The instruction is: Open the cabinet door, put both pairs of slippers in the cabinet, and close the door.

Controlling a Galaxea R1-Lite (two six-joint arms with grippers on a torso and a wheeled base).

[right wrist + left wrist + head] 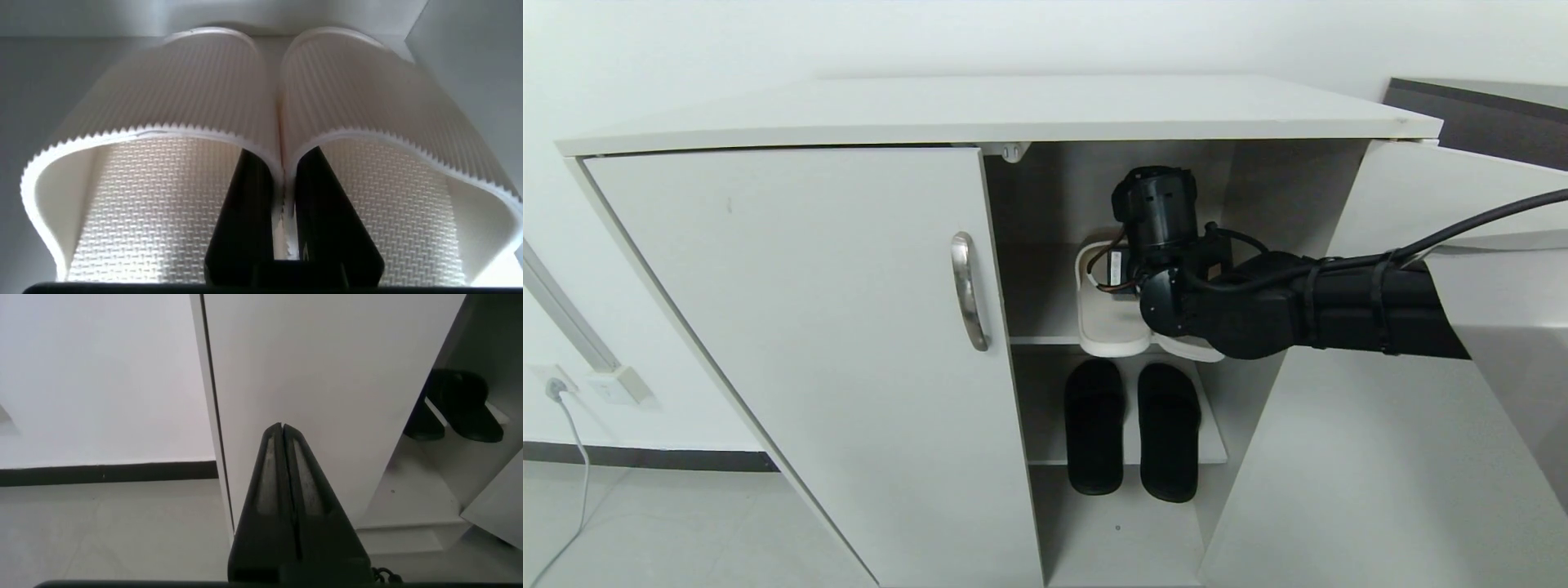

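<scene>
Our right gripper (282, 167) pinches the white slippers' (204, 90) inner edges together on the cabinet's (1013, 106) upper shelf (1039, 304), the black slippers (1094, 425) lie on the shelf below (1045, 408), and our left gripper (282, 434) is pressed together.

Right arm (1298, 306) inside open cabinet (1013, 106) over white slippers (1107, 327); black slippers (1094, 425) one shelf below

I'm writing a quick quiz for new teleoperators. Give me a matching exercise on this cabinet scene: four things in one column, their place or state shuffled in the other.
1. black slippers
2. white slippers
3. left door
4. right door

A. swung open
B. on the upper shelf
C. closed
D. on the middle shelf

Pairs: 1-D, 2-B, 3-C, 4-A
</scene>
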